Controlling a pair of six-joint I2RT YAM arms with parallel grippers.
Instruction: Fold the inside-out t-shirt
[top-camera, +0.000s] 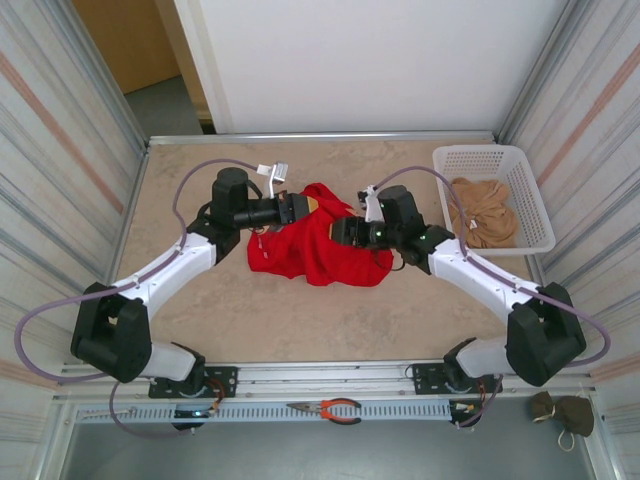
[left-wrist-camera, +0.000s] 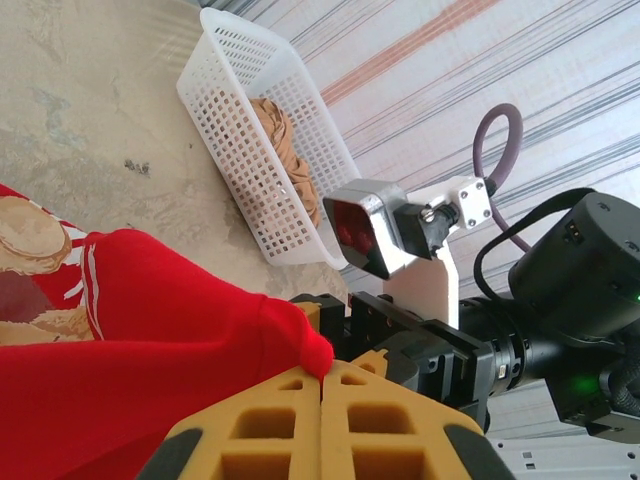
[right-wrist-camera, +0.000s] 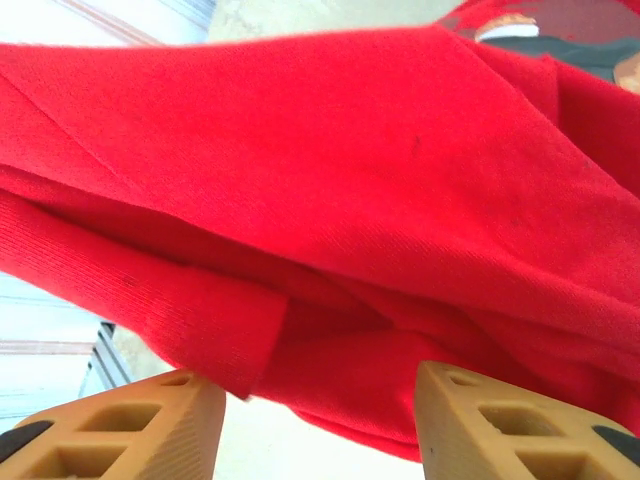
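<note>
- The red t-shirt (top-camera: 322, 250) is a bunched heap in the middle of the table (top-camera: 200, 310), between the two arms, nowhere near flat.
- Left gripper (left-wrist-camera: 321, 375) is pinched shut on a small fold of the shirt, with its yellow pads pressed together and the cloth poking out at the tips.
- Right gripper (right-wrist-camera: 315, 385) has its jaws roughly half apart. A hanging fold of red fabric sits right at the tips, but nothing is clamped.
- To do this step well, I'd push the right jaws further onto that fold so they take a single edge and not a wad of layers. Then close, and draw the two grippers apart to spread the shirt out.
- I'd keep the left pinch firm, since it's only got a little nub of cloth and a hard tug could slip it.
- For writing, the left wrist view shows a tan-and-white print (left-wrist-camera: 35, 260) on the shirt. It's probably part of a graphic, but I can't read any letters.
- The white basket (top-camera: 495, 160) with the tan garment (top-camera: 485, 218) sits well off to the right, no labels visible.
</note>
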